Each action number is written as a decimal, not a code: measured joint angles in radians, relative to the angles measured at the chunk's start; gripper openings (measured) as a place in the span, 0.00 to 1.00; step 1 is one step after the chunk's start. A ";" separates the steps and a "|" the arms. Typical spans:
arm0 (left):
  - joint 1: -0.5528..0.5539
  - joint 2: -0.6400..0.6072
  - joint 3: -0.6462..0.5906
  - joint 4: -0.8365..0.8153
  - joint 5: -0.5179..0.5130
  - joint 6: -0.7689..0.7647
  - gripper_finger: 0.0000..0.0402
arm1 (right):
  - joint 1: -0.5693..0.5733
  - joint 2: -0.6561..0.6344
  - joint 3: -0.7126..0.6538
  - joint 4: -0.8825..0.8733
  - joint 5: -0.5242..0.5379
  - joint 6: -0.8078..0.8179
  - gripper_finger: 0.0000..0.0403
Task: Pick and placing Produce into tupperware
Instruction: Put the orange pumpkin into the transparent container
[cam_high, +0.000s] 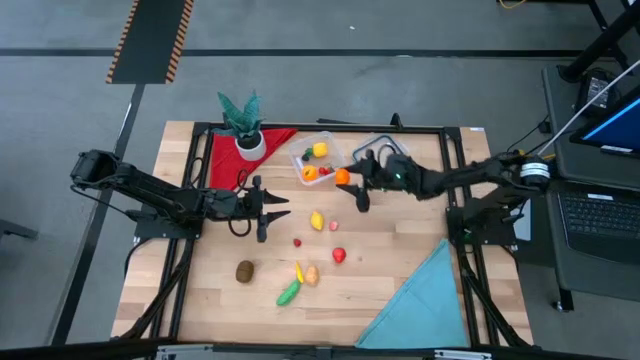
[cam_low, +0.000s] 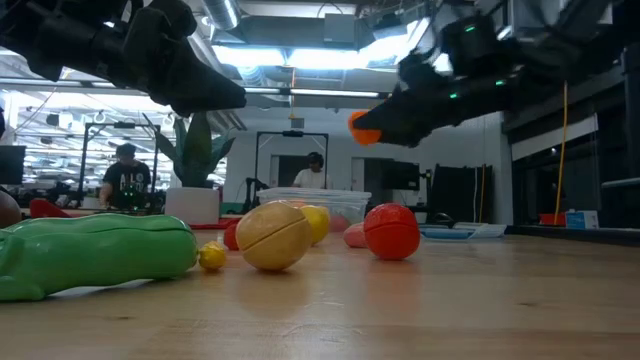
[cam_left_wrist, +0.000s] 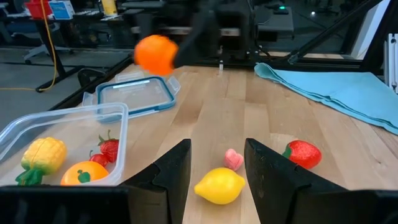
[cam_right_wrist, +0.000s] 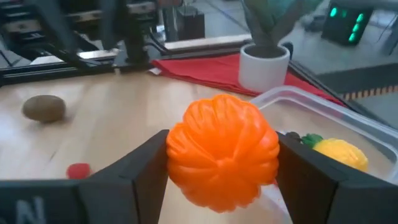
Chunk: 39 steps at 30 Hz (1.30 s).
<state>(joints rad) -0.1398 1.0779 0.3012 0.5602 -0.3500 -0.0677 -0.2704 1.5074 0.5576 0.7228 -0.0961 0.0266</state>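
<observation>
At table's left side, L gripper (cam_high: 272, 214) hovers w/ fingers parted, nothing between them, aimed toward mid-table; bare wood just ahead of it. Behind it a potted plant (cam_high: 243, 122) on a red cloth (cam_high: 225, 160) fills the back-left corner. Front-left: brown kiwi (cam_high: 245, 270), green veg (cam_high: 288, 293), tan piece (cam_high: 311, 274), all well in from the front edge. Mid-table: yellow lemon (cam_high: 317, 220), small pink bit (cam_high: 333, 227), red strawberry (cam_high: 339, 255), open wood around them. Tupperware (cam_high: 316, 160) sits near back edge w/ yellow, orange and red produce inside. R gripper (cam_high: 350, 180) is closed on an orange pumpkin (cam_right_wrist: 222, 149), raised just beside the tupperware's right wall. Blue-rimmed lid (cam_high: 372, 151) lies behind it. Teal cloth (cam_high: 418, 300) covers front-right corner.
</observation>
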 joint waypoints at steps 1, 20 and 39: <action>0.000 0.000 0.000 -0.001 0.000 0.000 0.35 | -0.022 0.019 0.028 -0.019 -0.027 0.013 0.61; 0.000 0.000 0.000 -0.060 0.000 -0.007 0.35 | -0.208 0.274 0.566 -0.626 -0.143 -0.112 0.61; 0.000 0.000 0.000 -0.063 0.000 -0.008 0.35 | -0.219 0.299 0.764 -0.907 -0.107 -0.162 0.61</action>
<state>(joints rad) -0.1398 1.0779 0.3012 0.4973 -0.3500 -0.0757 -0.4895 1.8069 1.3216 -0.1844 -0.2031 -0.1358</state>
